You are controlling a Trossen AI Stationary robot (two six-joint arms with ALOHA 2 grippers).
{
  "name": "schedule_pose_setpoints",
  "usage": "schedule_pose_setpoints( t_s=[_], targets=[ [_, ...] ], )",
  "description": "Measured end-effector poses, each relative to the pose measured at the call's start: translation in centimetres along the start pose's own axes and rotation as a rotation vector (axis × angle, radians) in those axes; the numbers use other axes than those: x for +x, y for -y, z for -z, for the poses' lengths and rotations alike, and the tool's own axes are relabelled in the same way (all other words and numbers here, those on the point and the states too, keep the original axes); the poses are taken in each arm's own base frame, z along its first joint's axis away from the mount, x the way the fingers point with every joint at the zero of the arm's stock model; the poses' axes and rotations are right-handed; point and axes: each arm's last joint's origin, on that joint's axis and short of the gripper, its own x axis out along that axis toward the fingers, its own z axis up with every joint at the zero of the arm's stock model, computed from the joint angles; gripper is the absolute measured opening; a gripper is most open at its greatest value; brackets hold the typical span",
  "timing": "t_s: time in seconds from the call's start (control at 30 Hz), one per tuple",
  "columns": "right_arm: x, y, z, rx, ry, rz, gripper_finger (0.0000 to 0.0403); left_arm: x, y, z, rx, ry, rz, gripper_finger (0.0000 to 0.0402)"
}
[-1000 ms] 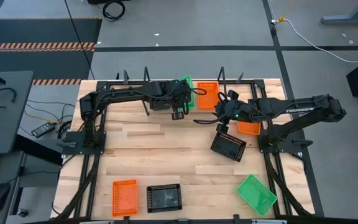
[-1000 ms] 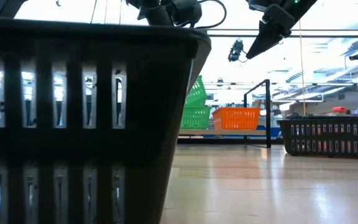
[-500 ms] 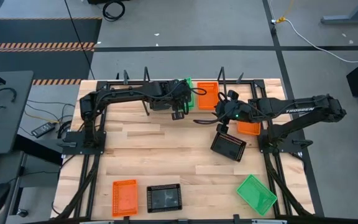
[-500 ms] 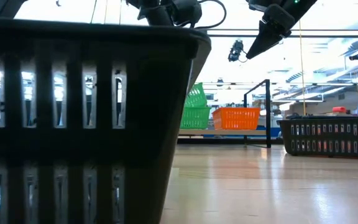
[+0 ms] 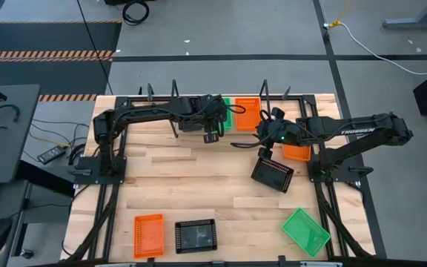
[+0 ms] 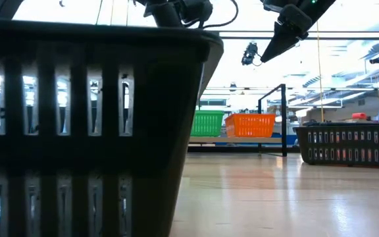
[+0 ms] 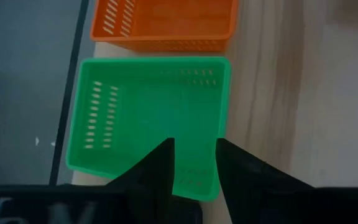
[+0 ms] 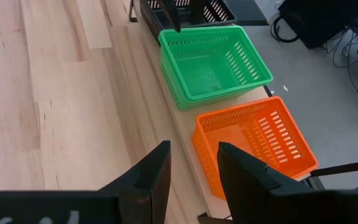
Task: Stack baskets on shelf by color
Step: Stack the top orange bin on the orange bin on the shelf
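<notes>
From above, the left gripper [image 5: 212, 132] hangs over the shelf [image 5: 273, 100] at the table's 12 o'clock edge, largely covering a green basket [image 5: 226, 113] that sits just beside an orange basket [image 5: 246, 113]. The left wrist view fills that in: its fingers [image 7: 157, 171] stand spread above the green basket's [image 7: 148, 118] near rim, holding nothing. The right gripper [image 5: 265, 152], also spread and empty in its wrist view, hovers near a black basket [image 5: 273, 175] at table centre-right. Only the high view shows the front row: an orange basket [image 5: 148, 235], black basket [image 5: 196, 235] and green basket [image 5: 306, 231] toward 6 o'clock. The low view is mostly blocked by that black basket [image 6: 91, 125].
</notes>
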Motion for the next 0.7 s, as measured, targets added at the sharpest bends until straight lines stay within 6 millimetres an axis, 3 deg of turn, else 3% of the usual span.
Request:
schedule_pose_setpoints(
  t_s=[0.17, 0.53, 0.7],
  targets=[
    [0.0, 0.0, 0.0, -0.001, -0.001, 0.000, 0.0137, -2.7, -0.3, -0.3, 0.001, 0.073, -0.011, 0.0121],
    [-0.1, -0.3, 0.5, 0.030, -0.054, -0.085, 0.0137, -9.8, -1.6, -1.5, -0.066, 0.434, 0.140, 0.0118],
    [-0.2, -0.5, 1.1, 0.034, -0.099, -0.077, 0.0137, -11.2, -1.1, -0.1, -0.079, 0.518, 0.139, 0.0118]
  ],
)
